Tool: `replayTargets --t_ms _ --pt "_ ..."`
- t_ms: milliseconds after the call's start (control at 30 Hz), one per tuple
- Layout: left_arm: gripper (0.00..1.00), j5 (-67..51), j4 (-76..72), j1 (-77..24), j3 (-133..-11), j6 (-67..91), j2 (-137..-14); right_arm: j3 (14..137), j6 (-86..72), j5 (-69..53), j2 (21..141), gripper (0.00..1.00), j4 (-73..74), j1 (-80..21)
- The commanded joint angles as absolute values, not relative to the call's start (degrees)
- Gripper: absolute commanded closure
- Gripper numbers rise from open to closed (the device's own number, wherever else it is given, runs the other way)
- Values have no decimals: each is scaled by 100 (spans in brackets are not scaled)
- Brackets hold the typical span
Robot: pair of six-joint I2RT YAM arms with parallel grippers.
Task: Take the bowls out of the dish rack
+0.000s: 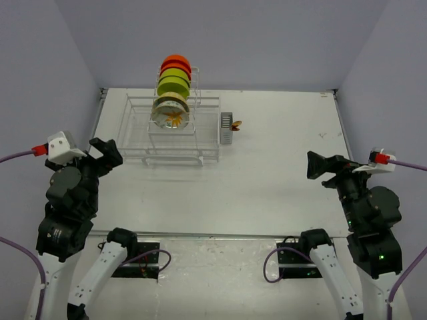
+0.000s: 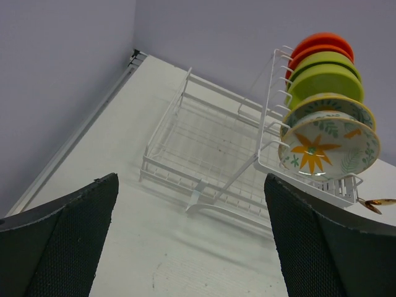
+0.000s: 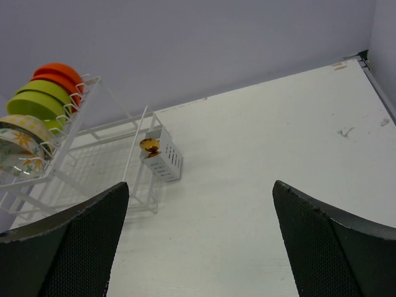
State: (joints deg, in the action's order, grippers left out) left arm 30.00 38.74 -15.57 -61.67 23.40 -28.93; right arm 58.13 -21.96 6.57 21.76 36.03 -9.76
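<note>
The white wire dish rack [image 1: 137, 143] stands at the back left of the table. Its upright tier holds several bowls on edge: orange bowls [image 1: 176, 64] at the back, lime-green bowls [image 1: 173, 81] in the middle, pale flower-pattern bowls [image 1: 171, 115] at the front. They also show in the left wrist view [image 2: 328, 143] and in the right wrist view [image 3: 25, 142]. My left gripper [image 1: 107, 152] is open and empty, left of the rack. My right gripper [image 1: 319, 165] is open and empty, far to the right.
A small grey cutlery basket [image 1: 226, 128] hangs on the rack's right end with a golden utensil [image 3: 149, 146] in it. The table's back edge meets the wall just behind the rack. Grey walls close in both sides.
</note>
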Motion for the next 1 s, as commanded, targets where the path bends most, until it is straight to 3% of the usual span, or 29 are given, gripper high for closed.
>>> replayTargets --t_ms 0,400,700,933,967 --pt "0 2734 3885 -1600 -6425 2303 -2997 5810 -2250 905 2250 1 3498 -993" --pt "0 1926 3859 -1591 -6767 3189 -3217 5731 -2373 397 2197 1 3252 -993" --pt "0 -745 2401 -1600 -6188 5816 -3867 5660 -2531 -290 2645 1 2980 -993" --pt "6 -589 1337 -1661 -5967 6881 -4613 5573 -2645 -448 2742 1 2866 -993" --pt "10 -554 1310 -1713 -6124 6925 -4901 5511 -2654 -448 2699 1 2830 -984"
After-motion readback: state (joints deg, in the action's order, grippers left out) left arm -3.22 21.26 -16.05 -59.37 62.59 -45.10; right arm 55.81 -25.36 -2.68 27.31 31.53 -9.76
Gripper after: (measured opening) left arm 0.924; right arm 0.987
